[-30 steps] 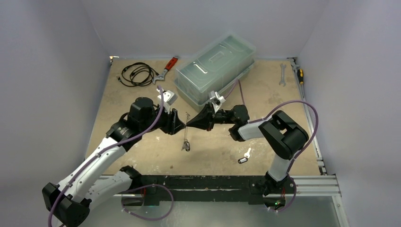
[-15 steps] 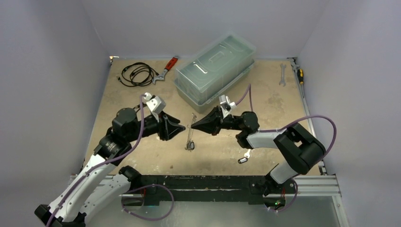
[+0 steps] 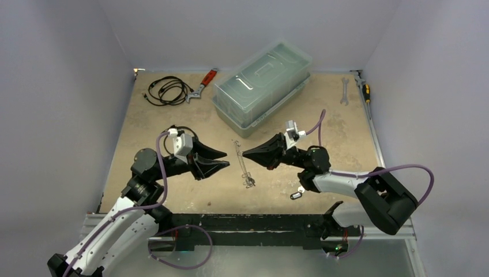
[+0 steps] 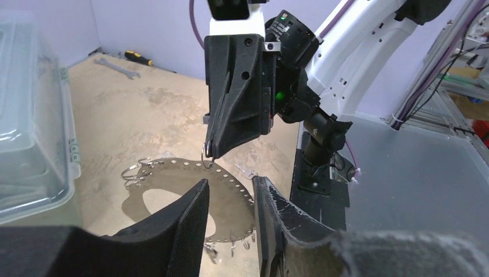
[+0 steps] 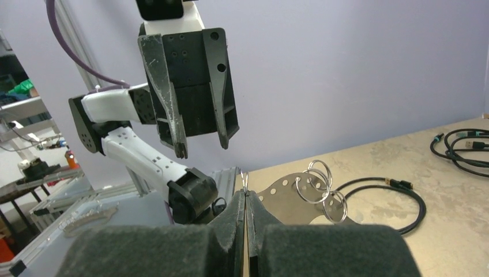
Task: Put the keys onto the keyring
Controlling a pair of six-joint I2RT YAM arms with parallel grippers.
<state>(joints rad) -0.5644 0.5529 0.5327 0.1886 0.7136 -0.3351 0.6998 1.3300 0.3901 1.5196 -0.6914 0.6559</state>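
Note:
The keyring (image 4: 173, 173) is a thin oval metal loop with holes round its rim and small split rings (image 5: 314, 179) on it. It hangs edge-on in the top view (image 3: 243, 165). My right gripper (image 3: 243, 154) is shut on one small split ring (image 5: 244, 180) at its top and holds it above the table. Small metal pieces (image 3: 249, 183) dangle from its lower rim. My left gripper (image 3: 226, 160) is open and empty, just left of the keyring and apart from it. One silver key with a black tag (image 3: 297, 193) lies on the table near the front edge.
A clear lidded plastic box (image 3: 262, 86) stands at the back centre. A black cable (image 3: 167, 89) and a red-handled tool (image 3: 202, 85) lie at the back left. A spanner (image 3: 344, 90) and a screwdriver (image 3: 365, 91) lie at the back right.
The right gripper has carried the keyring rightward and upward. The left gripper has risen and now stands wide open.

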